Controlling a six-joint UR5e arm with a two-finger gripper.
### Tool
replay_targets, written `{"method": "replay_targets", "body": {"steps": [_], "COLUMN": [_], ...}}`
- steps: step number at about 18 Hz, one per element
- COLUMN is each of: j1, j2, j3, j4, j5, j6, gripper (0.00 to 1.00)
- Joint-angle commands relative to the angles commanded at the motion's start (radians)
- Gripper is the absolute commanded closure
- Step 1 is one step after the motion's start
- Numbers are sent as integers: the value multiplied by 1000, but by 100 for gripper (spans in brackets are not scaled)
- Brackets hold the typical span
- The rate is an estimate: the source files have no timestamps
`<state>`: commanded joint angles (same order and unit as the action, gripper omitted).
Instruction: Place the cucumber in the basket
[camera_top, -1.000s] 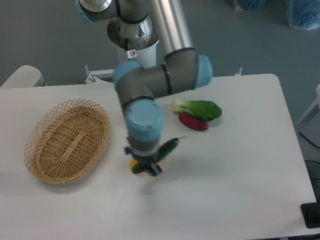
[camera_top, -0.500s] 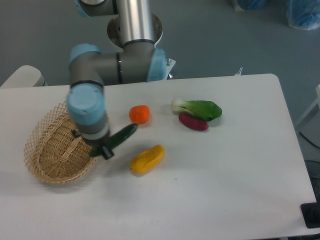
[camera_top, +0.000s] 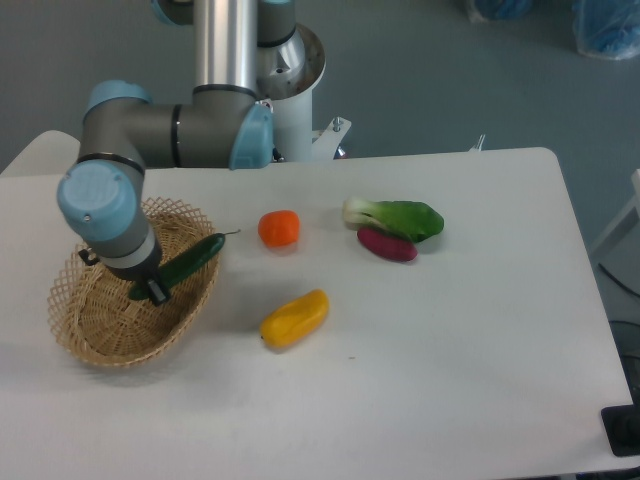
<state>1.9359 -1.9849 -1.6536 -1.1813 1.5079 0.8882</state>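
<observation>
The slim dark green cucumber (camera_top: 190, 262) is held tilted above the right half of the tan wicker basket (camera_top: 90, 330), its thin stem tip pointing up and right past the rim. My gripper (camera_top: 150, 288) is shut on the cucumber's lower end and sits over the basket's middle. The wrist hides most of the fingers. The basket stands at the left of the white table.
An orange round fruit (camera_top: 279, 228) lies right of the basket. A yellow fruit (camera_top: 294, 318) lies nearer the front. A leafy green vegetable with a white stalk (camera_top: 395, 218) and a red-purple vegetable (camera_top: 387, 244) lie at mid-right. The arm's base (camera_top: 285, 60) stands behind the table.
The arm has swung left with the cucumber, from the table's middle over the yellow fruit to above the basket. The orange and yellow fruits came into view.
</observation>
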Motion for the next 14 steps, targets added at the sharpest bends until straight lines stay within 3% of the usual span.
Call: {"method": "replay_targets", "body": {"steps": [1,2,3,9,14], "j1": [-6,-6,-6,11,121], "j2": [-3,-6,-5,0,4], "j3": [-3,-5,-5,17,84], "j4": [8,15,17,17,8], "j5": [0,0,2,11,15], "j6": [0,0,-2,11,53], "gripper": [53,20,0,0,0]}}
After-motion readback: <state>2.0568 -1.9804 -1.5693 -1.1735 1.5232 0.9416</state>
